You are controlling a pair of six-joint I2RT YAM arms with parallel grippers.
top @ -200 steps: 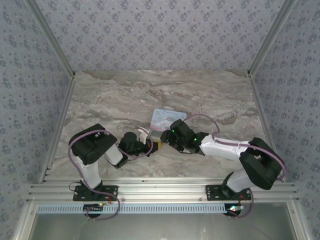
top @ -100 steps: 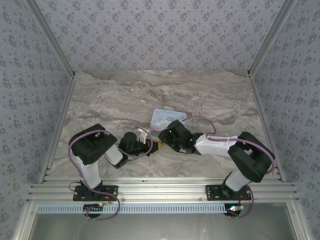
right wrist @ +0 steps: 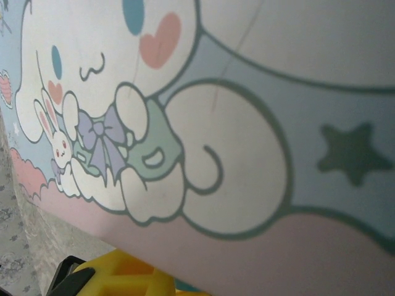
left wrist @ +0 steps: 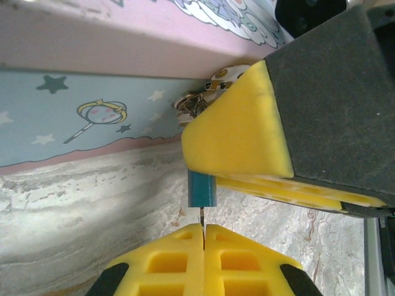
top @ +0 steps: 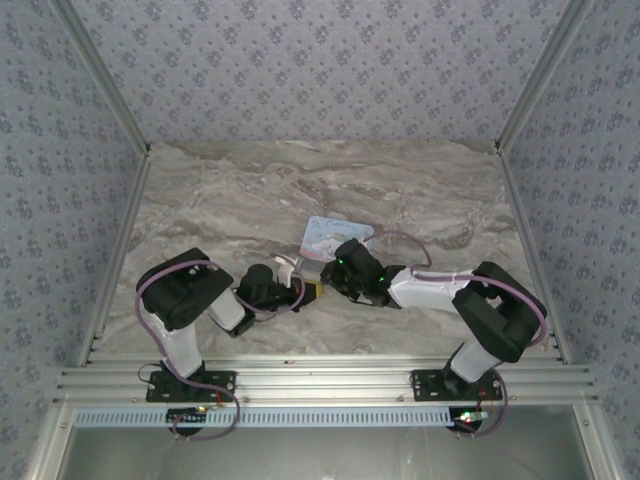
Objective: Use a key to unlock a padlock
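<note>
The tiny teal padlock (left wrist: 201,188) sticks out from under a yellow finger (left wrist: 237,132) of my right gripper (top: 323,281), which is closing on it beside the tin's metal latch (left wrist: 192,105). A thin key blade (left wrist: 202,217) runs straight from the padlock's underside into my left gripper (left wrist: 203,228), whose yellow fingers are shut on it. In the top view the left gripper (top: 304,292) meets the right one just in front of the cartoon-printed tin (top: 335,236). In the right wrist view a yellow finger (right wrist: 117,277) and a teal sliver of the padlock (right wrist: 185,287) show below the tin lid (right wrist: 247,123).
The light blue and pink tin (left wrist: 74,105) lies on the marble table (top: 220,210), close against both grippers. Patterned walls and metal rails (top: 120,250) enclose the table on three sides.
The right arm's elbow has swung left and toward the wrist, and the right gripper has edged slightly toward the tin. The left arm has stayed put.
</note>
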